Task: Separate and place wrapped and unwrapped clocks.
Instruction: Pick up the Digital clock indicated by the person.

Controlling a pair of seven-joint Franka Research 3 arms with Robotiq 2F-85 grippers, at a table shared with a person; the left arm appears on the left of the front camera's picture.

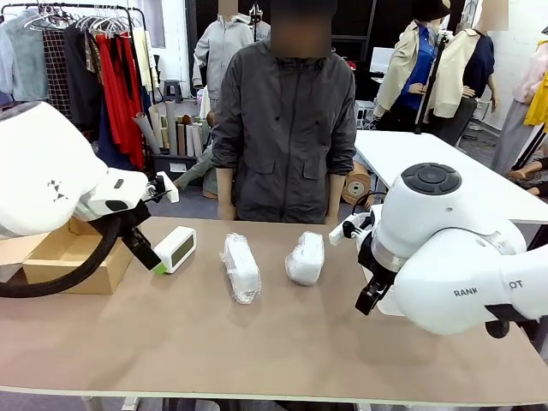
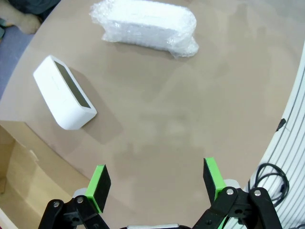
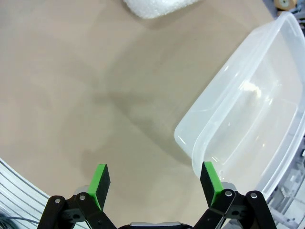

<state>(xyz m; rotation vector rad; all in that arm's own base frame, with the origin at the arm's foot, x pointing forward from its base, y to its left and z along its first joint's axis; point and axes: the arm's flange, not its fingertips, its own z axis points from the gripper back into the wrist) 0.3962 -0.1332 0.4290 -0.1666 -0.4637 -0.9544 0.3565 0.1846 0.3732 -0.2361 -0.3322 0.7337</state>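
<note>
The left gripper (image 2: 156,180) is released: its two green pads (image 2: 101,183) stand as wide apart as they go, with only bare table (image 1: 274,351) between them. It holds nothing and touches nothing. In the front view one green-tipped finger slants down just beside the near left end of the unwrapped clock (image 1: 175,248). The left wrist view shows a clear gap between the fingers and that clock.

The unwrapped clock sits toward the table's left side, nearer the far edge than the near one, resting on its long side with its dark display facing sideways. Just left of it, at the table's left edge, stands the open cardboard box (image 1: 68,257).

The first wrapped clock (image 1: 241,267) lies about midway along the table, a white lump in crinkly plastic set lengthwise from far to near. The second wrapped clock (image 1: 306,257) lies just to its right, apart from it. Both are nearer the far edge.

The right gripper (image 3: 155,181) is released too, its fingers spread wide and empty over bare tabletop. In the right wrist view one of its pads (image 3: 209,177) sits against the corner of the clear tub (image 3: 228,83) in the picture. Whether they touch I cannot tell. The tub is empty.

A person (image 1: 287,128) stands at the far edge, arms down.
</note>
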